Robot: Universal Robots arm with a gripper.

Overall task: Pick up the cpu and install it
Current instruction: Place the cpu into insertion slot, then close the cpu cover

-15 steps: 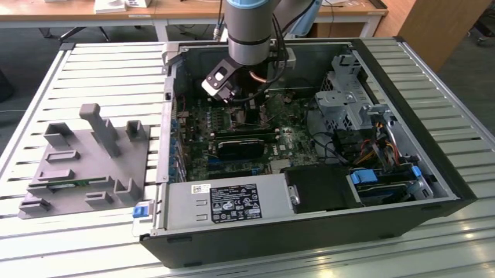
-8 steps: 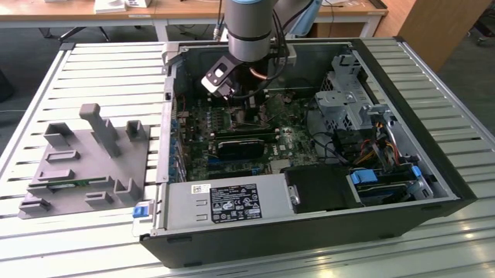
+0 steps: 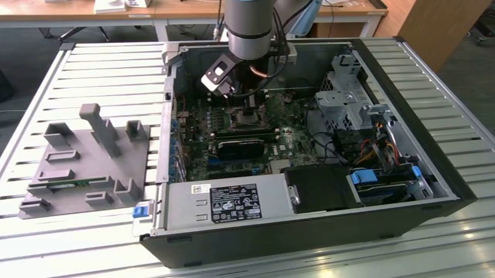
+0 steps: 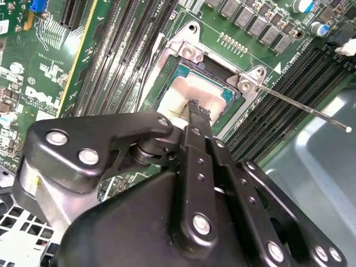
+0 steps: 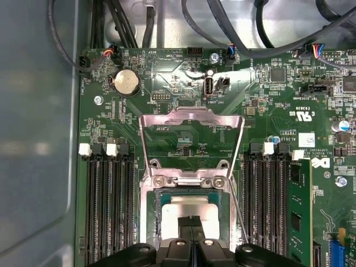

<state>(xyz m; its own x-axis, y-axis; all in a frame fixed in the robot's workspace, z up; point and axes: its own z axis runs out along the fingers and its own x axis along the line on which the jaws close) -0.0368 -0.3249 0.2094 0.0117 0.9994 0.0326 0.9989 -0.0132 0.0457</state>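
Observation:
The cpu [image 5: 189, 207] is a flat square chip with a silvery top plate. It lies flat inside the motherboard socket [image 5: 149, 222] in both wrist views, and it shows as cpu [image 4: 186, 89] in the second wrist view. My gripper [image 5: 190, 221] hangs straight over it with its black fingertips [image 4: 194, 107] nearly closed. They are at or just above the chip's top plate, and I cannot tell whether they touch it. The socket's metal load plate [image 5: 192, 119] is flipped open, and its thin lever [image 4: 300, 105] sticks out sideways. In the exterior view my gripper [image 3: 249, 113] reaches down into the open computer case [image 3: 433, 174].
Memory slots [image 5: 105, 206] flank the socket, one holding a green memory stick [image 5: 300, 211]. A black block [image 3: 243, 147] sits on the board on the side of the socket towards the grey power supply box [image 3: 224, 202]. A drive cage with cables [image 3: 356, 104] is on the exterior view's right, and a grey fixture tray [image 3: 85, 162] on its left.

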